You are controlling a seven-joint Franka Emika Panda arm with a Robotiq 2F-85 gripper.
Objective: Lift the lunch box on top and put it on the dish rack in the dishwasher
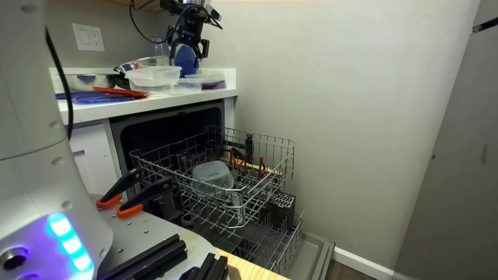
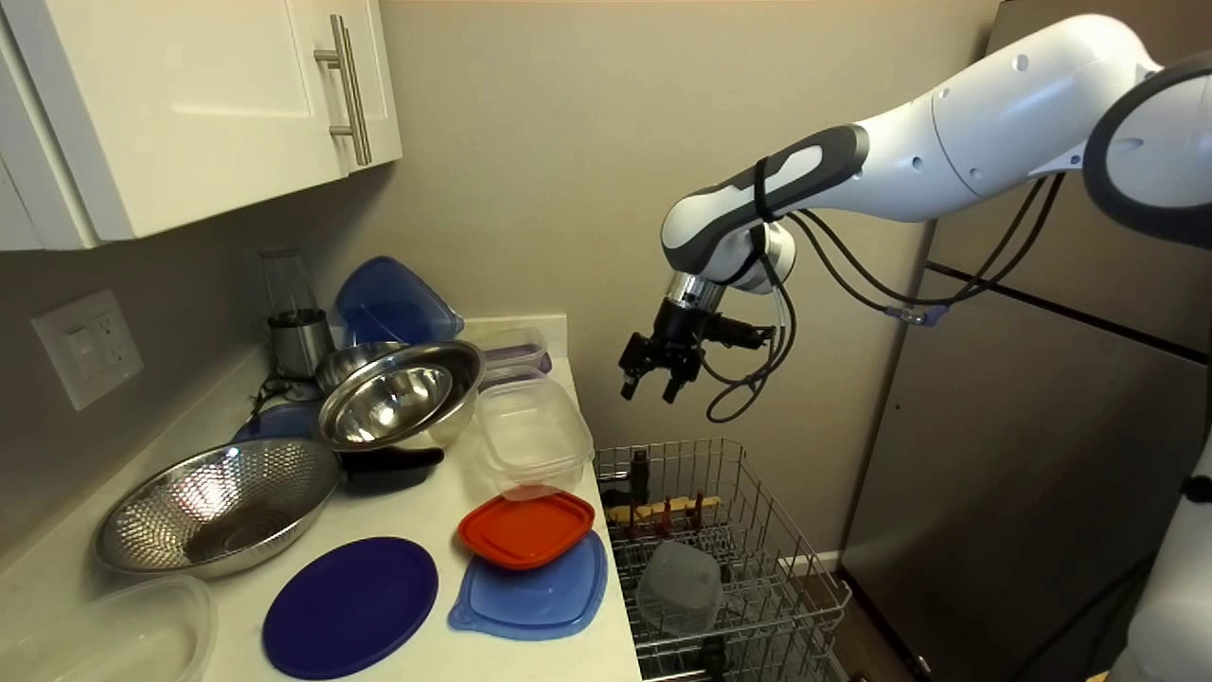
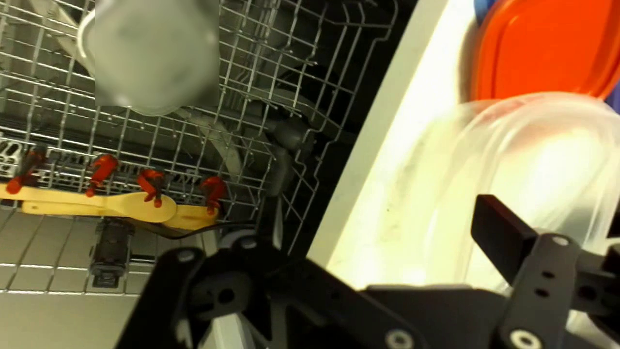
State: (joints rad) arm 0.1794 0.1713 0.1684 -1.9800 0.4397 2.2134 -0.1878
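Top lunch box (image 1: 153, 76) appears whitish, translucent; wrist view blurs tub (image 3: 155, 53) in dish rack (image 1: 233, 189); tool (image 2: 650, 391) gapes, empty

In an exterior view, the tool (image 1: 184, 63) is seen higher than the white table (image 1: 167, 101), its fingers spread well apart; a blue plastic piece (image 1: 186, 56) is partly hidden behind it. Translucent lunch boxes (image 1: 155, 76) are stacked on the table, near metal bowls (image 1: 93, 81); a red lid (image 1: 120, 92) is laid partly over blue lids (image 1: 103, 100). Below, the dark inside of the dishwasher (image 1: 167, 130) is exposed, and its dish rack (image 1: 275, 146) is drawn out. A single translucent tub (image 1: 212, 172) is contained in the dish rack, near a yellowish strip (image 1: 255, 166) and orange-red hooks (image 1: 262, 167). At the left, the robot base (image 1: 50, 186) is lit by bluish lights (image 1: 71, 245); black clamps (image 1: 148, 193) with orange tips are placed beside it.
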